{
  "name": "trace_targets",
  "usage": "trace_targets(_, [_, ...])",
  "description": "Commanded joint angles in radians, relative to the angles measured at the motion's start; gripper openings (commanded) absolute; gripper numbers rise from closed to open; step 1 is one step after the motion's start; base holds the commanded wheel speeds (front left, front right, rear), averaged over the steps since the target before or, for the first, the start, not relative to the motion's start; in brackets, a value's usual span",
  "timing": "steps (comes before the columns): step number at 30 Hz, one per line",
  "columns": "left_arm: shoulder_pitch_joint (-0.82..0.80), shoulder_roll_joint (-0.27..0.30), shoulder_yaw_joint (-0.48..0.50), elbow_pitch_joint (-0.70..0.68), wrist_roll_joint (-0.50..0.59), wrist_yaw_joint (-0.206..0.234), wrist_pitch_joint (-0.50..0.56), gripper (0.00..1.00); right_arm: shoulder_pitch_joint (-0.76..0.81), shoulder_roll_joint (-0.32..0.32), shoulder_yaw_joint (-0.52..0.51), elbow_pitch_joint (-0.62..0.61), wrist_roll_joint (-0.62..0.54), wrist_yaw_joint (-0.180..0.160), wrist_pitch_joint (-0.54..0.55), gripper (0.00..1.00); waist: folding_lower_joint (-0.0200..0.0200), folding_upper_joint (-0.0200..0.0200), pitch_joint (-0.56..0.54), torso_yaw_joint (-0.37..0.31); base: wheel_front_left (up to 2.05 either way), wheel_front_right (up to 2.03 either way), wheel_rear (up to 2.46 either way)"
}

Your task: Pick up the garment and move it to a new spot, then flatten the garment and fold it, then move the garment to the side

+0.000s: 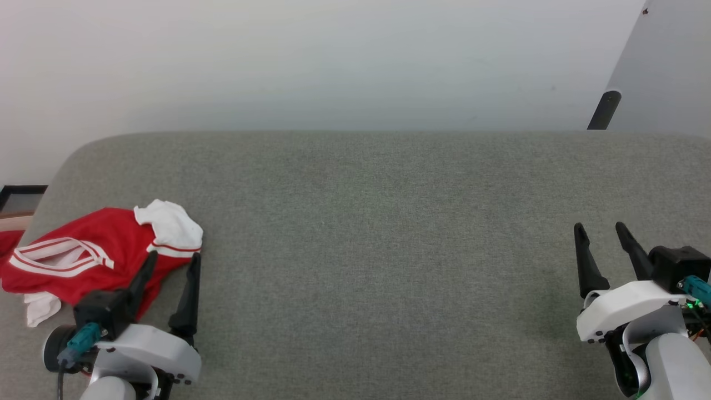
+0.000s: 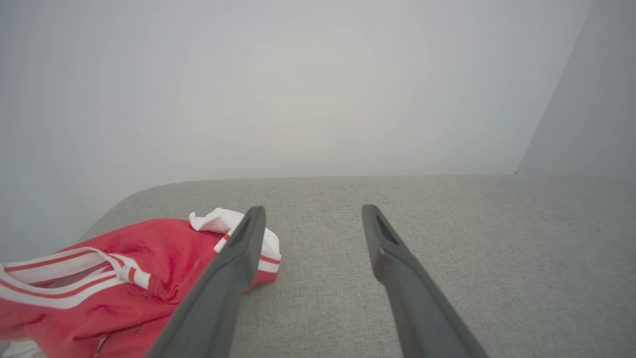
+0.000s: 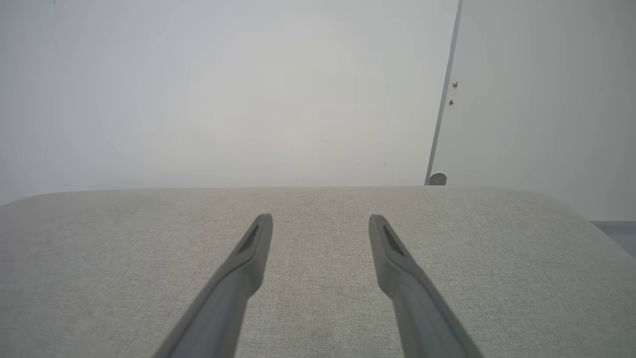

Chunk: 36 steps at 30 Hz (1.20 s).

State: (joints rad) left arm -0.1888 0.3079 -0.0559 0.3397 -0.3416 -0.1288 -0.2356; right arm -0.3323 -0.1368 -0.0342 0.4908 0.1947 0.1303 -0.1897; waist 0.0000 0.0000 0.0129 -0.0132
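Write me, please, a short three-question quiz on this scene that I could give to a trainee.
1. True or false: the garment lies folded flat at the middle of the grey surface.
2. Fill in: the left pincer and the right pincer both stand ___, holding nothing.
3. Choose: the garment lies nearest A) the left pincer, B) the right pincer, C) the surface's far right corner.
Key: 1 false, it is crumpled at the left end; 2 open; 3 A.
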Motion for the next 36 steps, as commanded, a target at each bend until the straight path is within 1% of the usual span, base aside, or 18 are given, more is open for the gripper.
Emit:
trace_targets(1, [-0.015, 0.008, -0.003, 0.001, 0.021, -0.002, -0.008, 1.0, -0.013, -0.004, -0.001, 0.002, -0.018, 0.001, -0.01, 1.0, 0.0, 0.0, 0.0, -0.001, 0.0, 0.0, 0.0])
trace_targets(15, [-0.019, 0.024, -0.01, 0.007, 0.071, -0.003, -0.032, 1.0, -0.027, -0.012, -0.006, 0.013, -0.068, 0.001, -0.032, 1.0, 0.0, 0.0, 0.006, -0.003, 0.0, 0.0, 0.0])
trace_targets(28, [-0.019, 0.02, -0.012, 0.018, 0.007, -0.003, -0.028, 1.0, -0.016, -0.004, -0.013, 0.017, -0.036, 0.001, -0.037, 1.0, 0.0, 0.0, 0.011, 0.001, 0.0, 0.0, 0.0])
trace_targets(32, [-0.026, 0.017, -0.013, 0.027, 0.001, -0.003, -0.028, 1.0, -0.013, -0.007, -0.002, 0.021, -0.028, 0.001, -0.037, 1.0, 0.0, 0.0, 0.011, 0.025, 0.0, 0.0, 0.0])
trace_targets(36, [-0.034, 0.007, -0.009, 0.042, 0.01, -0.003, -0.028, 1.0, -0.011, -0.014, 0.008, 0.026, -0.02, 0.001, -0.038, 1.0, 0.0, 0.0, 0.009, 0.077, 0.0, 0.0, 0.0])
